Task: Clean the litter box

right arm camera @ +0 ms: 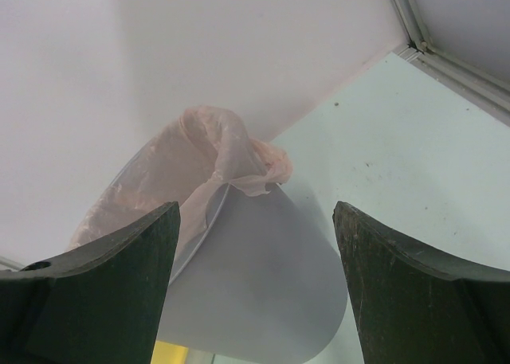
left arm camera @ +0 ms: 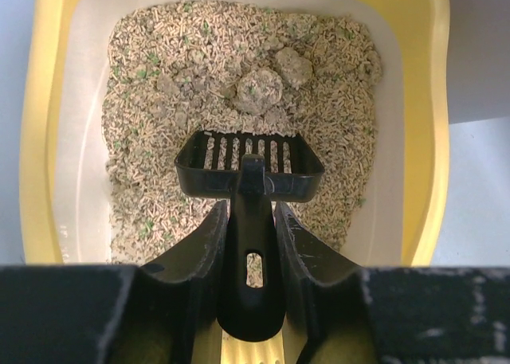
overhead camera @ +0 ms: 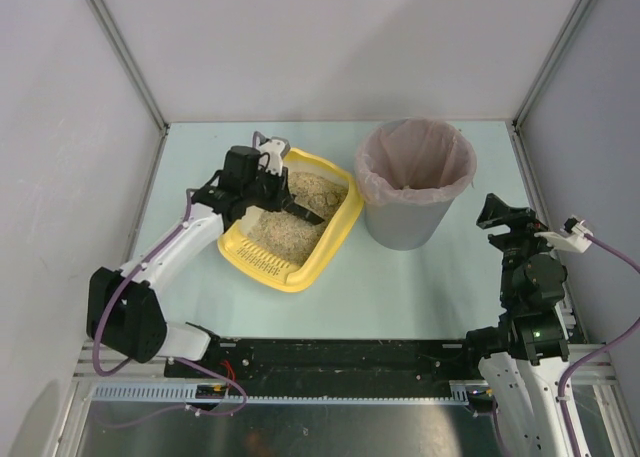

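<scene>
Litter box (overhead camera: pixel 268 264) on desk (overhead camera: pixel 400 287), at 9 o'clock of grey bin (overhead camera: pixel 400 227). Left gripper (left arm camera: pixel 249 214) pinching black scoop (left arm camera: pixel 249 166) handle over litter (left arm camera: pixel 143 141); clumps (left arm camera: pixel 271 81) at scoop's 12 o'clock. Right gripper (right arm camera: pixel 255 284) spread, empty, near bin.

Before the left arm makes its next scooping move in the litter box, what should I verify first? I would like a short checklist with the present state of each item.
1. Left gripper shut on the handle of the black slotted plastic scoop: ok.
2. Scoop empty, slots unblocked: ok.
3. Grey clumps lie just ahead of the scoop, inside the yellow plastic litter box: ok.
4. Scoop edge touching the litter: cannot tell.
5. Grey round bin with pink liner open, beside the litter box: ok.
6. Right gripper open, away from the litter box: ok.
</scene>
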{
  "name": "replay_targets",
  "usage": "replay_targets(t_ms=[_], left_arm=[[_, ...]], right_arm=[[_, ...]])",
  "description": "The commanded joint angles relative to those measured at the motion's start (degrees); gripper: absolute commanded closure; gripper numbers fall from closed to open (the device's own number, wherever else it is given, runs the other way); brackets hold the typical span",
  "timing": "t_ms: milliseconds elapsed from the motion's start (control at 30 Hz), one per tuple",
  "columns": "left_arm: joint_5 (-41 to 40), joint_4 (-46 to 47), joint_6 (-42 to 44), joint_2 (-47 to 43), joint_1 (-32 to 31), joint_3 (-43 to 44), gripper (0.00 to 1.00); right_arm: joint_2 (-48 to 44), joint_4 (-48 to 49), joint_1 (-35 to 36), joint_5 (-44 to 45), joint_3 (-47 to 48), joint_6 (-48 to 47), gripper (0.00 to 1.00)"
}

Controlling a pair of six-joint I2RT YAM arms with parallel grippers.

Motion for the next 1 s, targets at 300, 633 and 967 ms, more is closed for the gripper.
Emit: replay_targets(t_ms=[300, 633, 967], left_arm=[[4.1, 9.9, -0.6, 5.0, 0.6, -6.3, 1.0], [1.8, 27.9, -8.1, 3.1, 0.5, -19.3, 1.0], [-3.2, 44.7, -11.2, 5.5, -2.7, -28.7, 1.0]], right_arm=[[1.4, 2.8, -0.1, -0.7, 0.3, 0.8, 0.18], [3.0, 3.9, -0.1, -2.3, 0.3, 1.4, 0.18], [2.8, 4.3, -0.1, -2.7, 0.3, 1.6, 0.19]])
